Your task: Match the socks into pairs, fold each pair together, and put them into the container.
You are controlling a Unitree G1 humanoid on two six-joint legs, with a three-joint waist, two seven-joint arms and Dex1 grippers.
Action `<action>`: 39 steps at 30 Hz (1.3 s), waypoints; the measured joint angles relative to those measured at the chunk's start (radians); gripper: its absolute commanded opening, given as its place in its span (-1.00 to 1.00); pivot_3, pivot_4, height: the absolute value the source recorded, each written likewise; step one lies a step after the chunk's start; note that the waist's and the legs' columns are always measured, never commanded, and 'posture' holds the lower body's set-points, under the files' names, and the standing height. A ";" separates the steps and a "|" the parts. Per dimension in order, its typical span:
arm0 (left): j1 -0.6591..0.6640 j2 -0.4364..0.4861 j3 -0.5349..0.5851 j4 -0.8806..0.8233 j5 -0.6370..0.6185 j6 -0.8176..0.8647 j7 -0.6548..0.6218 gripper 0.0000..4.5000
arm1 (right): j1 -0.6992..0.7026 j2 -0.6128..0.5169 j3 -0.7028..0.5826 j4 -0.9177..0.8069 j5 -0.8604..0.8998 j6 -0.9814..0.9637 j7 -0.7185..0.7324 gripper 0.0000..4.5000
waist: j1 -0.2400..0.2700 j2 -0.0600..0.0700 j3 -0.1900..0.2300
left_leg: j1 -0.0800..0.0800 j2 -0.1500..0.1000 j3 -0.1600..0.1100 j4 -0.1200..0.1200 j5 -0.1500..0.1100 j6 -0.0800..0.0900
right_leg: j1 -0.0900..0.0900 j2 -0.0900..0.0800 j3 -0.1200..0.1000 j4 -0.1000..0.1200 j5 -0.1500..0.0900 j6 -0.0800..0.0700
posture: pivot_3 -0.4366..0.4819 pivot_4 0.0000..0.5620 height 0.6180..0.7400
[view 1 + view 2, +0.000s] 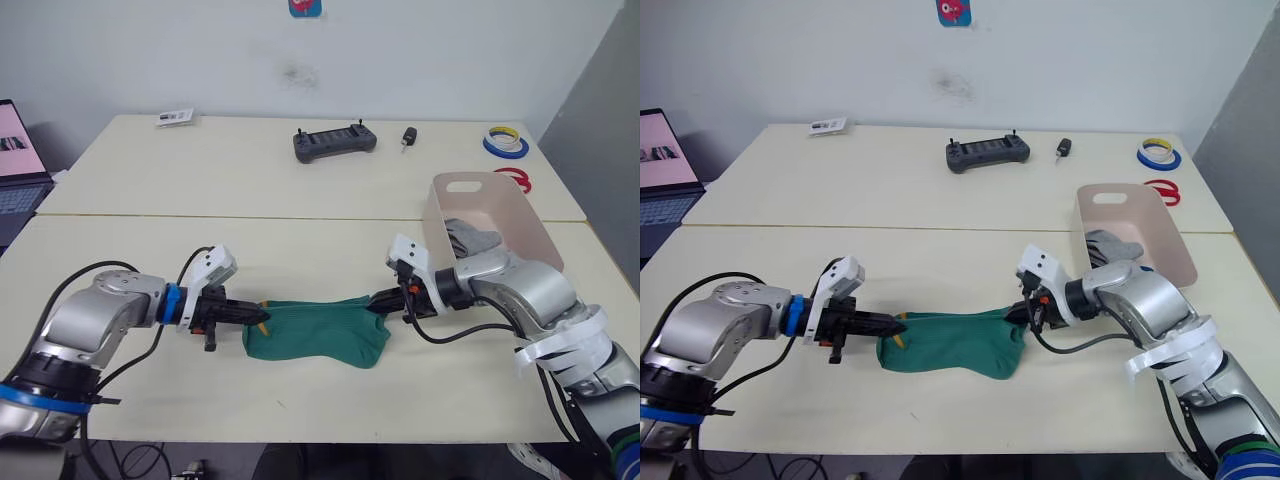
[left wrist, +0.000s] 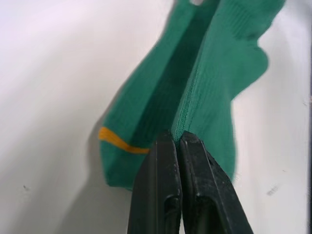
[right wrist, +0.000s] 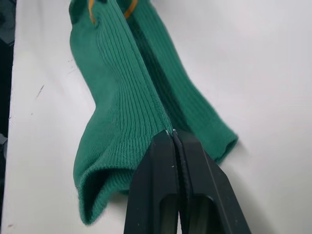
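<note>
Green socks (image 1: 318,335) with a yellow mark lie stretched on the near table between my two grippers. My left gripper (image 1: 262,319) is shut on their left end (image 2: 183,124). At the opposite end (image 3: 161,117), my right gripper (image 1: 382,302) is shut on the fabric. The pinkish-beige container (image 1: 522,215) stands at the right, behind my right arm, with grey socks (image 1: 472,240) inside it.
On the far table lie a dark handheld controller (image 1: 334,142), a small black key fob (image 1: 408,137), tape rolls (image 1: 505,143) with red-handled scissors nearby, and a card (image 1: 176,118). A laptop (image 1: 20,165) sits at the left edge.
</note>
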 measured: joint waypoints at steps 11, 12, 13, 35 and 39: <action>-0.016 -0.042 -0.018 0.084 0.073 -0.045 -0.009 -1.00 | -0.001 0.028 0.013 0.030 -0.054 -0.035 -0.006 -0.97 | 0.000 0.000 0.000 | 0.000 0.000 0.000 0.000 0.000 0.000 | 0.000 -0.001 0.000 0.000 0.000 0.000 | -0.05 -0.47 1.00; -0.017 -0.049 -0.018 0.094 0.078 -0.047 -0.002 -1.00 | -0.001 0.033 0.013 0.036 -0.059 -0.039 -0.010 -0.97 | -0.001 0.000 0.000 | 0.000 0.000 0.000 0.000 0.000 0.000 | 0.000 -0.001 0.000 0.000 0.000 0.000 | -0.05 -0.47 1.00; -0.022 -0.055 -0.018 0.103 0.084 -0.048 0.002 -1.00 | -0.001 0.037 0.013 0.043 -0.067 -0.044 -0.014 -0.97 | 0.000 0.000 0.000 | 0.000 0.000 0.000 0.000 0.000 0.000 | 0.000 -0.001 0.000 0.000 0.000 0.000 | -0.05 -0.47 1.00; -0.106 -0.122 -0.025 0.191 0.162 -0.044 -0.002 -1.00 | 0.016 0.051 0.013 0.085 -0.147 -0.097 -0.028 -0.68 | 0.000 0.000 0.000 | 0.000 -0.001 0.000 0.000 0.000 0.000 | 0.000 -0.001 0.000 0.001 0.000 0.000 | -0.05 -0.47 1.00; -0.115 -0.131 -0.025 0.195 0.163 -0.040 -0.001 -0.71 | 0.019 0.050 0.008 0.096 -0.162 -0.133 -0.042 -0.07 | 0.000 0.000 0.000 | 0.000 0.000 0.000 0.000 0.000 0.000 | 0.000 -0.001 0.000 0.001 0.000 0.000 | -0.05 -0.47 1.00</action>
